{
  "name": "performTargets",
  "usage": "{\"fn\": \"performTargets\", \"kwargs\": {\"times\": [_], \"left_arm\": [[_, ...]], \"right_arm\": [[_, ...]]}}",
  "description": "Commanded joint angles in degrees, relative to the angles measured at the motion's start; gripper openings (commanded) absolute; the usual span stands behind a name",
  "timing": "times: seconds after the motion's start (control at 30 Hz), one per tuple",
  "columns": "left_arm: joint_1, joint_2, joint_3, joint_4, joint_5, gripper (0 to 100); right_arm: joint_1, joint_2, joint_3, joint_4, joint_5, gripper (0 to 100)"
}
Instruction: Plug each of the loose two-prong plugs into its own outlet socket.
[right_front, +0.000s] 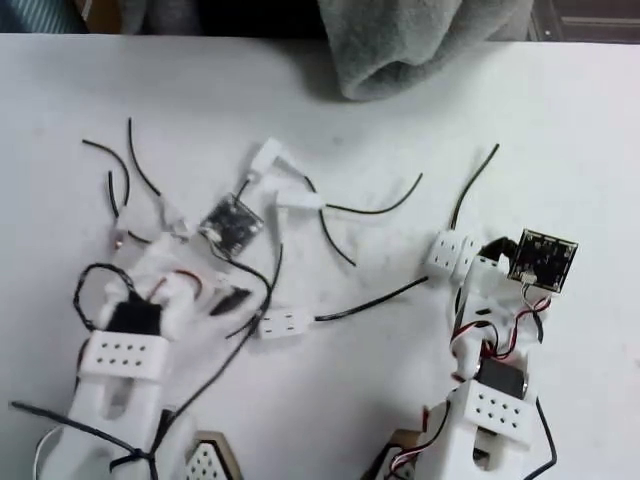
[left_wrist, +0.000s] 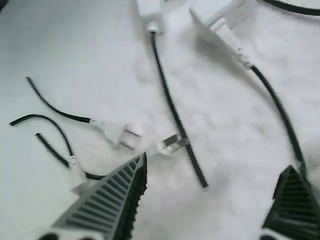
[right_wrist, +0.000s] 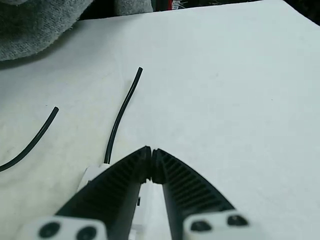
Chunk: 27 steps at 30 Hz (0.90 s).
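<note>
Plug just beside one tip of the parted left gripper

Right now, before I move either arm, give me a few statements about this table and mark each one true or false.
The left end effector is open. True.
The right end effector is spread wide. False: its fingertips meet.
A grey cloth lies at the far edge of the table. True.
The loose cables are white. False: the cable from the middle outlet socket is black.
</note>
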Motion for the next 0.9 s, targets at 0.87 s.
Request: {"fn": "performTargets", "kwargs": {"times": [0.87], "left_arm": [[-24.4, 71.3, -89.5, 42.5, 25.8, 38]], "right_arm": [[-2.4, 0.0, -0.2, -0.8, 0.7, 2.4]]}}
